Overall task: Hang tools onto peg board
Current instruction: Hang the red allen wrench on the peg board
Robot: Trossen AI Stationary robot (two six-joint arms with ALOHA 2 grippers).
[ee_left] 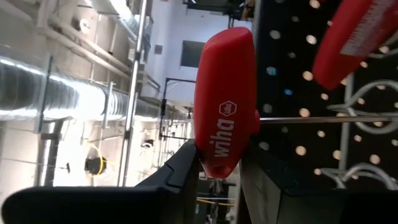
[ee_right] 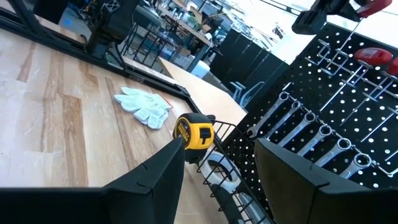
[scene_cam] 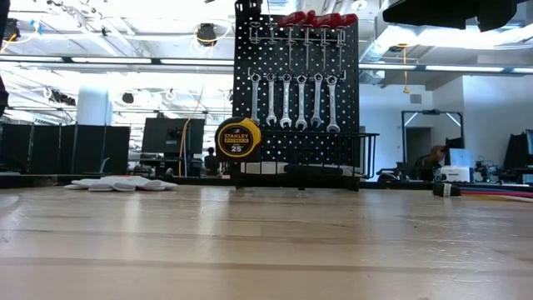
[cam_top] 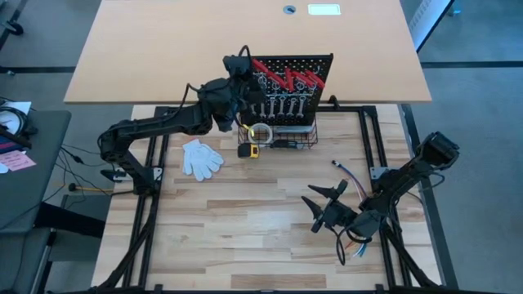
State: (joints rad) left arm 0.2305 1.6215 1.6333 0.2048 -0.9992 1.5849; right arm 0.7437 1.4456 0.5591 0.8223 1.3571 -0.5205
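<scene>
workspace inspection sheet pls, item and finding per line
surface: pale wood table, bare at front
job's things: peg board upright; six silver wrenches hung; red-handled tools along top
clutter: white glove; yellow tape measure by the basket
grippers: left gripper at board top, shut on a red handle; right gripper well above table, jaws open, empty
cables: coloured wires near right arm
surroundings: office room behind
</scene>
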